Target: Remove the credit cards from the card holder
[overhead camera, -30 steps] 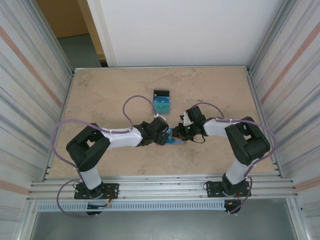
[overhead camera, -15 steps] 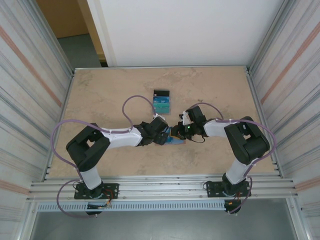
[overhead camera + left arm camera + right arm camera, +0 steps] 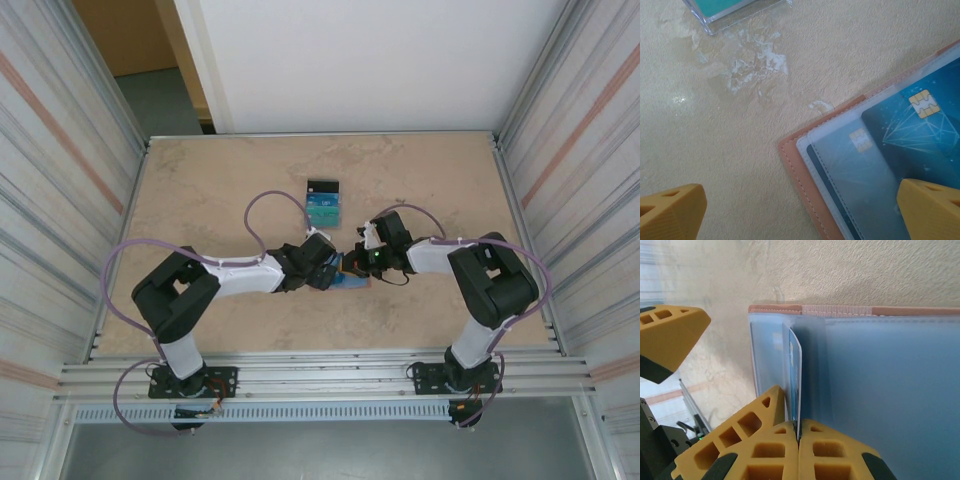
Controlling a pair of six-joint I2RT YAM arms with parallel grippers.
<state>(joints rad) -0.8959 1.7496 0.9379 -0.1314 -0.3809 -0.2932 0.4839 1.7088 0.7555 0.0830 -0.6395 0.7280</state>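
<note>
left arm: elbow folded, forearm stretched in toward my right wrist
left gripper (image 3: 800, 210): facing down, my jaws spread wide
right arm: elbow bent too, wrist aimed across at my left one
right gripper (image 3: 799, 436): my pads pinched tight together on the edge of a card (image 3: 794, 372), which stands straight ahead of my fingertips

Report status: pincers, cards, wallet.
Left pincer open over wallet corner. Right pincer shut on blue card, upright between sleeves. Other cards lie beyond. Nothing blocking.
</note>
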